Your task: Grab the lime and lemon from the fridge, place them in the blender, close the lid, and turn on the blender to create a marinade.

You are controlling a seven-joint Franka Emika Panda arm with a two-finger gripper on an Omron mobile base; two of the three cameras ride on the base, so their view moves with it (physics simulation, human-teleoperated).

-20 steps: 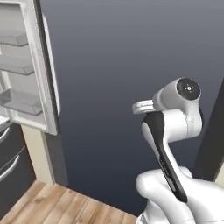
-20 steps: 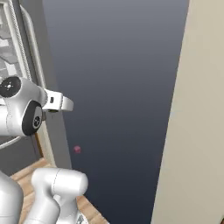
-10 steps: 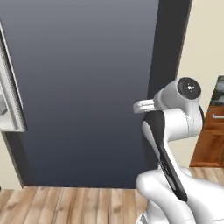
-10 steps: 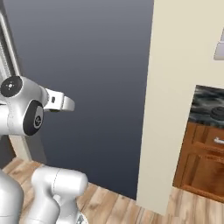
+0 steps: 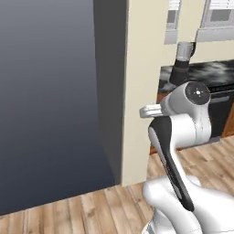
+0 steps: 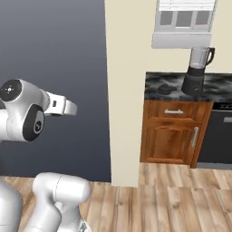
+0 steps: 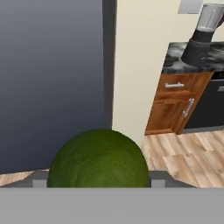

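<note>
Here we see the gripper (image 7: 99,183) closed wide on the lime (image 7: 99,159) at six o'clock of the hand view, the grey doorway beyond at ten, the blender (image 7: 202,36) far off on the dark counter (image 7: 175,54) at two, its lid (image 6: 165,89) just beside it.

lime (image 7: 99,160): one
blender (image 6: 196,70): one, on the counter (image 6: 154,81)
lid (image 6: 165,89): one, on the counter
cabinet door (image 6: 168,137): one
drawer (image 6: 174,110): one
</note>
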